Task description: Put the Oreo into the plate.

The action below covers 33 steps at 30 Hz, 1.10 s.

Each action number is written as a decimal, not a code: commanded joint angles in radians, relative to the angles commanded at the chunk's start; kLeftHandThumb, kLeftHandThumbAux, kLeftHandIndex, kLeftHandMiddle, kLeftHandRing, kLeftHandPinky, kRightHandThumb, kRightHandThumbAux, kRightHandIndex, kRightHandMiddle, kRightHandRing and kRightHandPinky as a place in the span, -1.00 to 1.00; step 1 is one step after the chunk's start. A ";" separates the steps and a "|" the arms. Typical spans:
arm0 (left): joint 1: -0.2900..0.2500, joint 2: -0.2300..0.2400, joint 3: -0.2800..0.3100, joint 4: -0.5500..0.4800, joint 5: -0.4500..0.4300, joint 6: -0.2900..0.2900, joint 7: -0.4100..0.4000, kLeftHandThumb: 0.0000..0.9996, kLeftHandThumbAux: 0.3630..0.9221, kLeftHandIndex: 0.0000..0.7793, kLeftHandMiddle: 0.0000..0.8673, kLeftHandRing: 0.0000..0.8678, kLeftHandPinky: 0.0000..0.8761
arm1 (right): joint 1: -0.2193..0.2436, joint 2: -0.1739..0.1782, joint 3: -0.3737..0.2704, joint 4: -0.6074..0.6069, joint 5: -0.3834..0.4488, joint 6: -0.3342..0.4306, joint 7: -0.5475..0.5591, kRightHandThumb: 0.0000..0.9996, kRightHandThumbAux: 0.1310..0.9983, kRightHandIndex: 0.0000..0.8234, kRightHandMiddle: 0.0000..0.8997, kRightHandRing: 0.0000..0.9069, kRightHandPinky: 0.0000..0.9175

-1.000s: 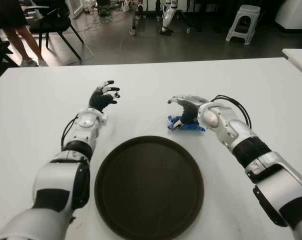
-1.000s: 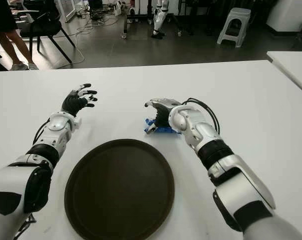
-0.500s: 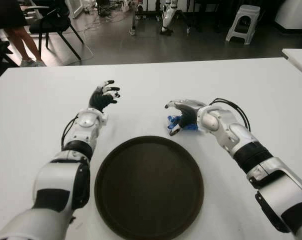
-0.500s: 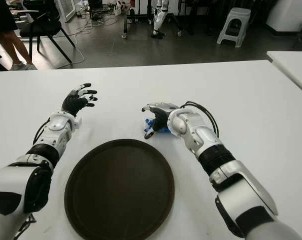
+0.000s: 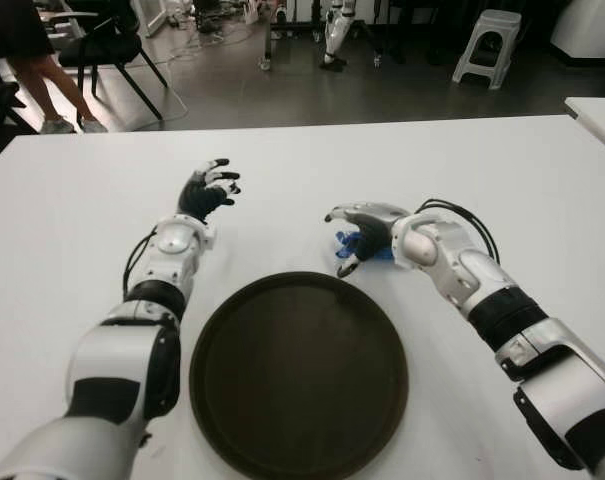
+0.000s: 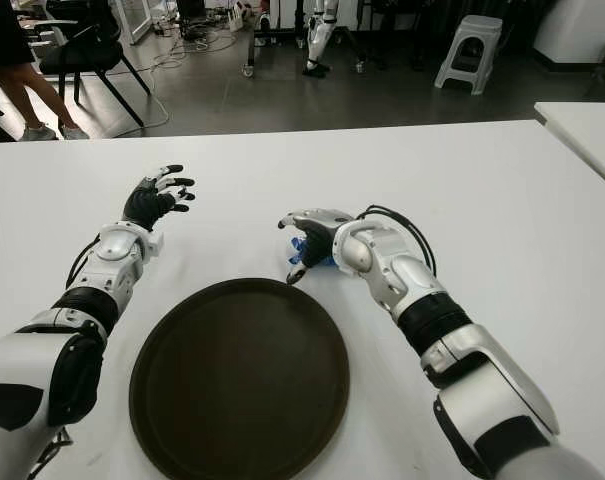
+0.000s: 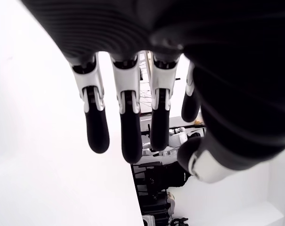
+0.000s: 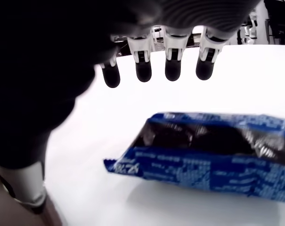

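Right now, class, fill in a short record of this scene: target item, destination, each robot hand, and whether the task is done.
Target item: Oreo pack, blue, lying on the white table
Destination: dark round plate, nothing in it
Right robot hand: over the pack, fingers spread, not gripping
Left robot hand: open, beyond the plate's left side
Task status: not done

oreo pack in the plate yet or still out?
Out. The Oreo pack lies on the white table beyond the plate, under the open right hand, ungrasped.

Glossy blue Oreo wrapper (image 8: 213, 150), matt dark plate (image 5: 298, 375).
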 joint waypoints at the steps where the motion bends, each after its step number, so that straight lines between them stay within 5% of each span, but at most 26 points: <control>1: 0.000 0.001 0.000 0.000 0.000 0.001 -0.001 -0.90 0.34 -0.48 -0.27 -0.19 -0.14 | 0.000 -0.001 0.001 -0.001 0.001 0.002 0.002 -1.00 0.24 -0.83 -0.91 -0.93 -0.88; 33: 0.005 0.018 -0.007 0.001 0.006 0.006 -0.021 -0.81 0.04 -0.44 -0.27 -0.20 -0.20 | -0.010 -0.005 0.003 0.079 -0.005 0.027 -0.041 -1.00 0.25 -0.84 -0.93 -0.94 -0.87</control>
